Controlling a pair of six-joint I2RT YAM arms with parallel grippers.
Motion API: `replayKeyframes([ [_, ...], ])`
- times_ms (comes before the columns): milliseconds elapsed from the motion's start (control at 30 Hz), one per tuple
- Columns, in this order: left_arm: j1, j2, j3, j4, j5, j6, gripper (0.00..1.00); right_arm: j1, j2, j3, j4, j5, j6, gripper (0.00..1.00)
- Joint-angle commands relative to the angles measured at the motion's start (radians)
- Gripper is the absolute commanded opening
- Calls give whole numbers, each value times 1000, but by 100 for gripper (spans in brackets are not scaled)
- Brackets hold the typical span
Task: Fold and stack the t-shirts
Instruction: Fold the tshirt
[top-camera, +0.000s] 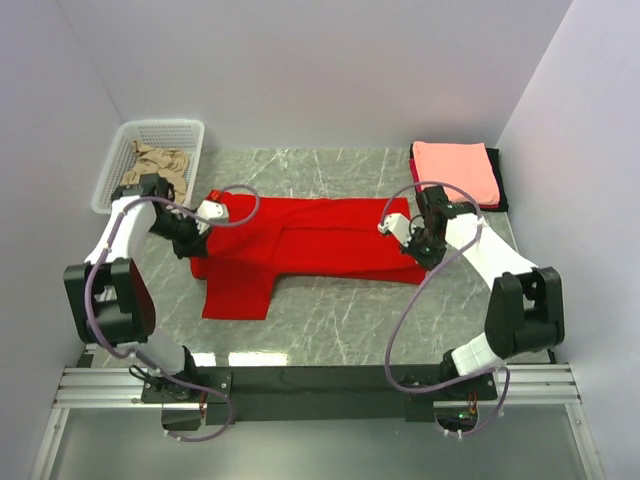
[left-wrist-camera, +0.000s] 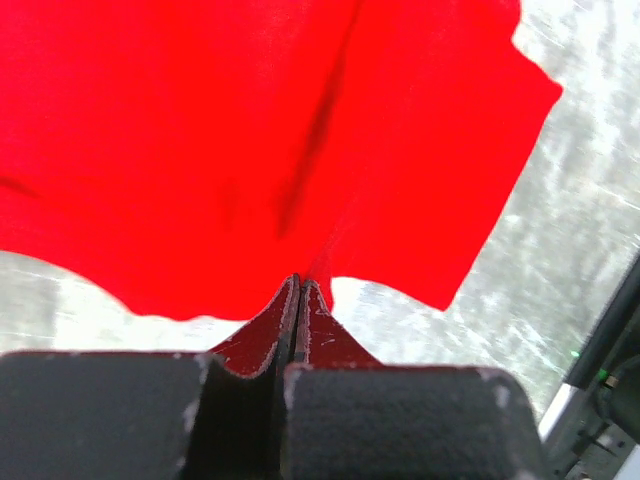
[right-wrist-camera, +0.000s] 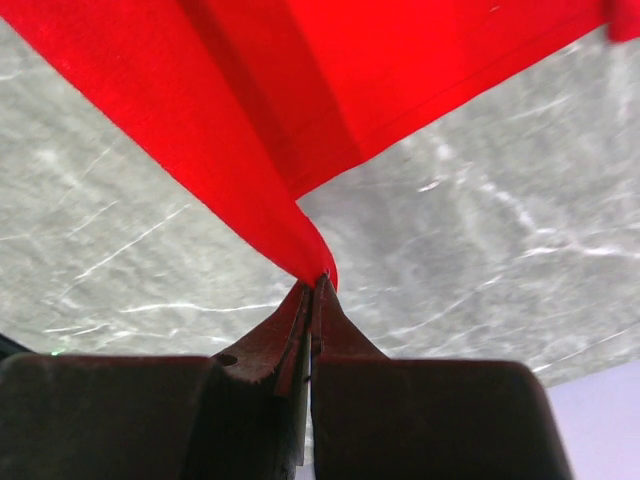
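A large bright red t-shirt (top-camera: 300, 245) lies stretched across the middle of the marble table, one sleeve hanging toward the near edge. My left gripper (top-camera: 197, 243) is shut on its left edge; in the left wrist view the shirt (left-wrist-camera: 250, 140) is pinched at the closed tips (left-wrist-camera: 300, 282). My right gripper (top-camera: 412, 248) is shut on its right edge; in the right wrist view the cloth (right-wrist-camera: 300, 100) runs up from the closed tips (right-wrist-camera: 320, 280). A folded salmon-pink shirt (top-camera: 455, 170) lies on a black one (top-camera: 498, 180) at the back right. A tan shirt (top-camera: 160, 162) sits in the basket.
A white mesh basket (top-camera: 120, 165) stands at the back left against the wall. Walls close in on the left, the back and the right. The arm bases and a metal rail (top-camera: 320, 385) run along the near edge.
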Motion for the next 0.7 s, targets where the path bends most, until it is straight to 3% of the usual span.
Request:
replayKeyframes([
  [0, 4, 55, 100, -11, 33, -39, 1, -20, 53, 96, -16, -2, -32, 0],
  [367, -5, 246, 287, 18, 31, -107, 1, -33, 298, 342, -44, 20, -54, 0],
  [600, -6, 312, 304, 61, 0, -136, 3, -26, 429, 471, -56, 52, -40, 0],
  [667, -12, 321, 296, 136, -15, -197, 15, -23, 459, 485, -39, 72, -17, 15],
])
